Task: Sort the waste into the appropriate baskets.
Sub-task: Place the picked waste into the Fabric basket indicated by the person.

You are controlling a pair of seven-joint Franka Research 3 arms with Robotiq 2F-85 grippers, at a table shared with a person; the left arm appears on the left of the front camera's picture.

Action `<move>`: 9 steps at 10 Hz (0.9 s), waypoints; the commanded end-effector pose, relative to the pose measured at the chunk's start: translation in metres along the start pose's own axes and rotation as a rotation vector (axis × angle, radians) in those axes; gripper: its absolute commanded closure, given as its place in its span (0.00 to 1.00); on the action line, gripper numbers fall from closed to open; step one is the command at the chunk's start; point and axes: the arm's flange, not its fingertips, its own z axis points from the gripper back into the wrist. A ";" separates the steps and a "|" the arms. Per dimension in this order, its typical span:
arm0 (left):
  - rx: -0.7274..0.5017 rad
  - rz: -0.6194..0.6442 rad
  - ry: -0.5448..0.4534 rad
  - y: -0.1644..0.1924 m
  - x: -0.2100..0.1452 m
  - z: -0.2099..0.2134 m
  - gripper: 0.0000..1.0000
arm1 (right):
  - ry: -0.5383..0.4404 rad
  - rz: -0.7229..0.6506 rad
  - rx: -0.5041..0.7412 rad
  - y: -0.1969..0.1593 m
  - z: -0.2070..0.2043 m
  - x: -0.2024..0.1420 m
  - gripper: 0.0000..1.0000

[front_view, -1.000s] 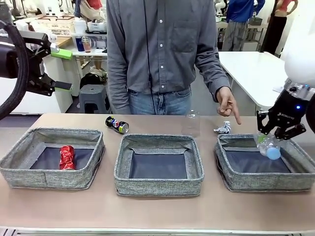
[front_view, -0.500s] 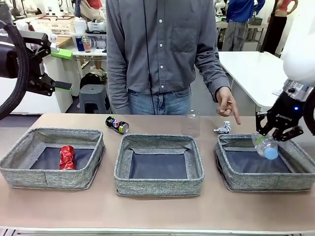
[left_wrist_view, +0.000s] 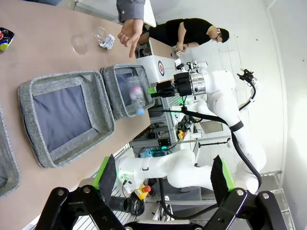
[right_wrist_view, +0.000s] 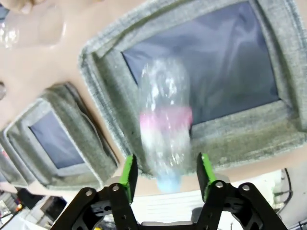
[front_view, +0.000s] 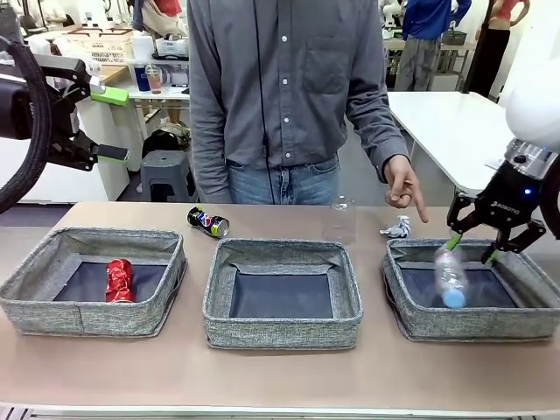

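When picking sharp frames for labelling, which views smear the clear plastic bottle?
Right wrist view: clear plastic bottle strongly smeared between the open right gripper's fingers; front view: mildly smeared at the right basket; left wrist view: small, faint, slightly blurred.

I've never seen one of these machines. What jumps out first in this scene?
A blurred clear plastic bottle, apparently mid-fall, hangs just under the open right gripper, over the right basket. Behind that basket a person's hand points down toward a crumpled wrapper on the table. A crushed red can lies in the left basket.
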 end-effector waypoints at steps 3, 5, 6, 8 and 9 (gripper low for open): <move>-0.008 0.009 0.002 -0.003 0.000 0.000 0.00 | 0.003 0.014 0.044 -0.003 0.005 0.003 0.00; -0.008 0.009 0.002 -0.003 0.000 0.000 0.00 | -0.003 0.028 0.060 -0.002 0.008 0.001 0.00; -0.008 0.009 0.002 -0.003 0.000 0.000 0.00 | -0.008 0.046 0.086 0.000 0.010 -0.001 0.00; -0.008 0.009 0.002 -0.003 0.000 0.000 0.00 | -0.046 0.157 0.210 0.017 0.035 -0.018 0.00; -0.008 0.009 0.002 -0.003 0.000 0.000 0.00 | -0.006 0.238 0.378 0.034 0.061 -0.031 0.00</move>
